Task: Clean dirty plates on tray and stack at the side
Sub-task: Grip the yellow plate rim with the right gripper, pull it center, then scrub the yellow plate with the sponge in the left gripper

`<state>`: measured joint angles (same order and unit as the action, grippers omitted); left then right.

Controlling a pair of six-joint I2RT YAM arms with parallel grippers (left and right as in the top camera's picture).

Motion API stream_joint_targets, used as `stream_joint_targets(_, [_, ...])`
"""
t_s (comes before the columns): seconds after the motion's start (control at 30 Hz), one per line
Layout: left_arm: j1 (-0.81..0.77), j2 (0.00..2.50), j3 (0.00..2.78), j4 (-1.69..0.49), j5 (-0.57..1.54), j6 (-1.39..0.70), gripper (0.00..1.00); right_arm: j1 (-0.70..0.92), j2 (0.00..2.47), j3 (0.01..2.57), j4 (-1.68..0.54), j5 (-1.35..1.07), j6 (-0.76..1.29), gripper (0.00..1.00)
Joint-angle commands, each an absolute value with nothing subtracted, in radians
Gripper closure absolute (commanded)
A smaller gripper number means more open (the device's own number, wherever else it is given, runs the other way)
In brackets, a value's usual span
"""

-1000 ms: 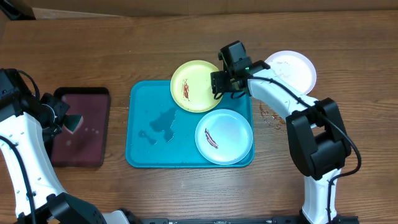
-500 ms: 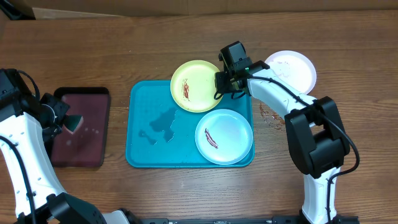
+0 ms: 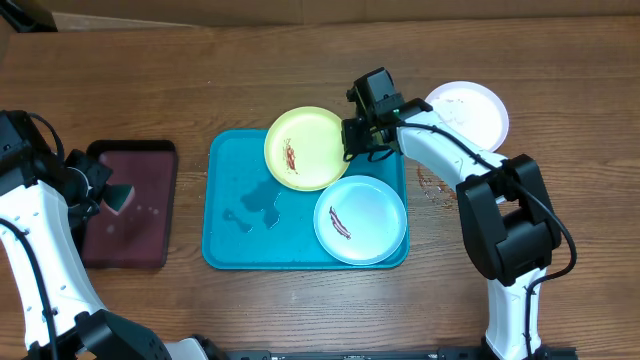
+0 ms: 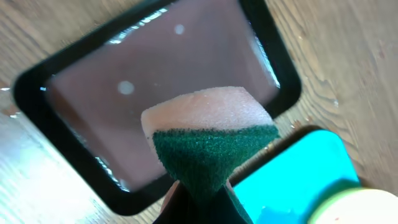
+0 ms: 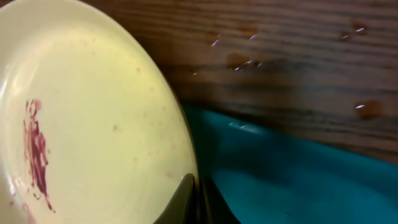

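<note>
The lime-green plate (image 3: 305, 148) with a reddish smear hangs over the far edge of the turquoise tray (image 3: 240, 215), its right rim pinched in my right gripper (image 3: 352, 140). In the right wrist view the green plate (image 5: 81, 124) fills the left, with my right gripper (image 5: 196, 205) shut on its edge. A light-blue plate (image 3: 360, 218) with a smear lies at the tray's near right. A white plate (image 3: 467, 112) rests on the table at the far right. My left gripper (image 3: 105, 197) is shut on a green-and-pink sponge (image 4: 208, 140) over the maroon tray (image 4: 99, 81).
The small maroon, black-rimmed tray (image 3: 128, 203) lies left of the turquoise one. Water patches (image 3: 255, 195) sit on the turquoise tray's floor, and droplets (image 3: 432, 185) spot the wood to its right. A cardboard edge (image 3: 300, 8) runs along the far side.
My right gripper has shut on the green plate's rim, and the plate has shifted left and slightly nearer over the tray. The left arm has stayed still.
</note>
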<state>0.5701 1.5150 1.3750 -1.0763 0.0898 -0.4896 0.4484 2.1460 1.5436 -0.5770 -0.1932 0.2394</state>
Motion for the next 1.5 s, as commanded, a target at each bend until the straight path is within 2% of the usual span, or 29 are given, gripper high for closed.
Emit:
stream_joint_targets(0.0, [0.572,1.518,1.375,-1.06,0.252,-0.39,0.96,0.488,2.153,1.554,-0.595,-0.265,0.239,0.96])
stream_joint_targets(0.17, [0.543,1.518,1.375,-1.035,0.402,-0.266,0.96,0.558,2.153,1.554,-0.619,-0.264,0.252,0.96])
stream_joint_targets(0.47, [0.391,1.518,1.375,-1.035,0.399,-0.265,0.96,0.634,2.153,1.554,-0.608,-0.186,0.402,0.96])
stream_joint_targets(0.57, [0.295,1.528,1.375,-1.019,0.371,-0.266,0.96,0.634,2.154,1.553,-0.615,-0.18,0.469,0.96])
stream_joint_targets(0.77, [0.16,1.614,1.375,-1.005,0.282,-0.375,0.96,0.634,2.154,1.552,-0.656,-0.123,0.552,0.96])
stream_joint_targets(1.17, [-0.054,1.896,1.375,-0.81,0.421,-0.333,0.96,0.635,2.154,1.544,-0.659,-0.123,0.558,0.96])
stream_joint_targets(1.47, [-0.139,2.019,1.375,-0.751,0.352,-0.337,0.96,0.635,2.154,1.544,-0.657,-0.104,0.558,0.96])
